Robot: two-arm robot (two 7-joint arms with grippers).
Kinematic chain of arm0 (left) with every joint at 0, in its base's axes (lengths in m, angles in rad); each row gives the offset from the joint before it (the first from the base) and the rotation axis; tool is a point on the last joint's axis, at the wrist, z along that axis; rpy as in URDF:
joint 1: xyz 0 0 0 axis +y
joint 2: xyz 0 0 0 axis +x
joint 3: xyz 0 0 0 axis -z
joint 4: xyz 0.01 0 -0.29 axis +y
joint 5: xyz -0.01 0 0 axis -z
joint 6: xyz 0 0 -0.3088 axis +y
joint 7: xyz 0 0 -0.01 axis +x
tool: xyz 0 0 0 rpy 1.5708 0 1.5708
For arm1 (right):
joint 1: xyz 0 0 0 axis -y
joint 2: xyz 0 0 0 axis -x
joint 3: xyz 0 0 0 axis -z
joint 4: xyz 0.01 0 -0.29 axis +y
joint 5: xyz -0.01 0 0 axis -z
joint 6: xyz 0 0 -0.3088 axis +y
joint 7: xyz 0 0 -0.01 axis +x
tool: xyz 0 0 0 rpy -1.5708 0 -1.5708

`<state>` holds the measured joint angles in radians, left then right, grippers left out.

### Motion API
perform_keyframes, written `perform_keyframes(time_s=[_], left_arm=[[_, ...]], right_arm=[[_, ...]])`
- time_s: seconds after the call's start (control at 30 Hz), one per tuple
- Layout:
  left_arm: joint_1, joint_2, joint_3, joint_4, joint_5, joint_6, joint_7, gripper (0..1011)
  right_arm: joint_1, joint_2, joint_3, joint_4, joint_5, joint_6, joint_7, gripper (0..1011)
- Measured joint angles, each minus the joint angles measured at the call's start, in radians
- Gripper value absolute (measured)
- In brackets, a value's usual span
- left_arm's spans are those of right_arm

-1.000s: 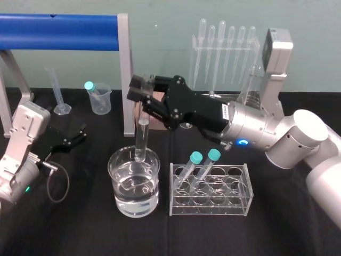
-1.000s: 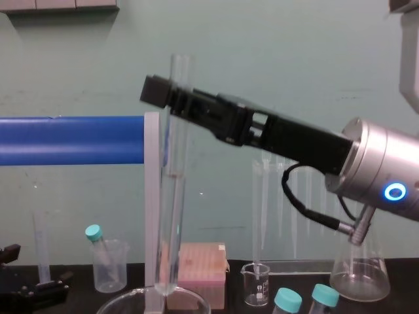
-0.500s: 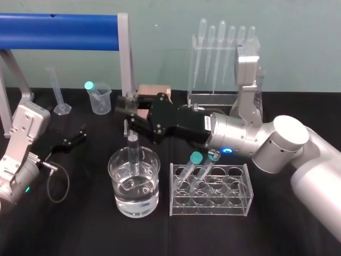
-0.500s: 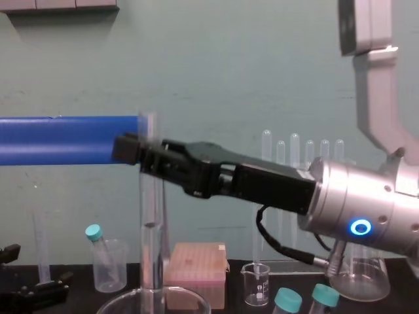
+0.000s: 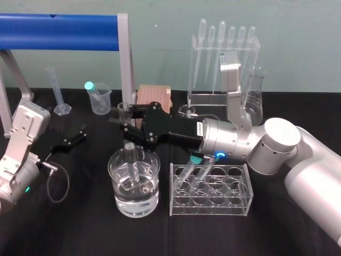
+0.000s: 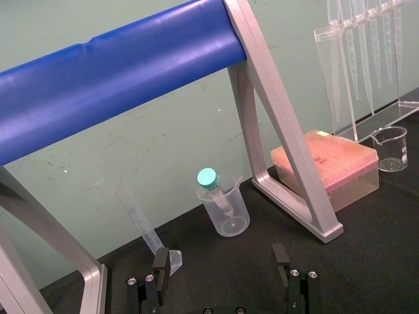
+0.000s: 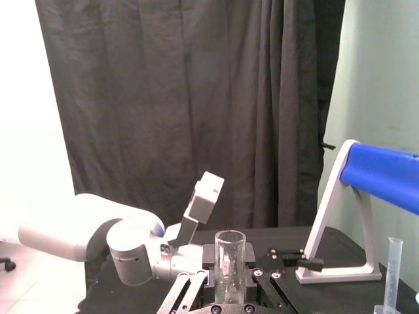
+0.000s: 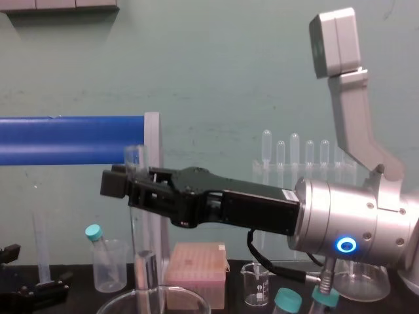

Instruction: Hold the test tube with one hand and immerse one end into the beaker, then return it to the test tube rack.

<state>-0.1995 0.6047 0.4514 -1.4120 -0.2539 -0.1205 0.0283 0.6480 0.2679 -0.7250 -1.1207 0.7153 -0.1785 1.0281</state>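
Up front, the beaker holds water, with the test tube standing in it, lower end dipped. The test tube rack is just beside. The right gripper clamps the tube's top. Farther left, the left gripper rests, fingers spread.

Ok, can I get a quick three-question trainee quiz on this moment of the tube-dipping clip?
1. The right gripper holds: A a pipette, B the test tube, C a flask.
2. True or false: the test tube's lower end is inside the beaker.
3. How many capped tubes stand in the rack?
Key: 1 B. 2 True. 3 Two. The left gripper sits open, low at the left.
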Motion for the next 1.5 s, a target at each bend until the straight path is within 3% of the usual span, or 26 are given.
perform_keyframes(time_s=[0.53,1.5], left_arm=[[0.0,0.0,0.0,0.0,0.0,0.0,0.0,1000],[0.0,0.0,0.0,0.0,0.0,0.0,0.0,1000]], right_arm=[[0.005,-0.005,-0.018,0.034,-0.038,0.011,-0.008,230],[-0.002,-0.001,-0.015,0.033,-0.042,0.016,-0.013,230]])
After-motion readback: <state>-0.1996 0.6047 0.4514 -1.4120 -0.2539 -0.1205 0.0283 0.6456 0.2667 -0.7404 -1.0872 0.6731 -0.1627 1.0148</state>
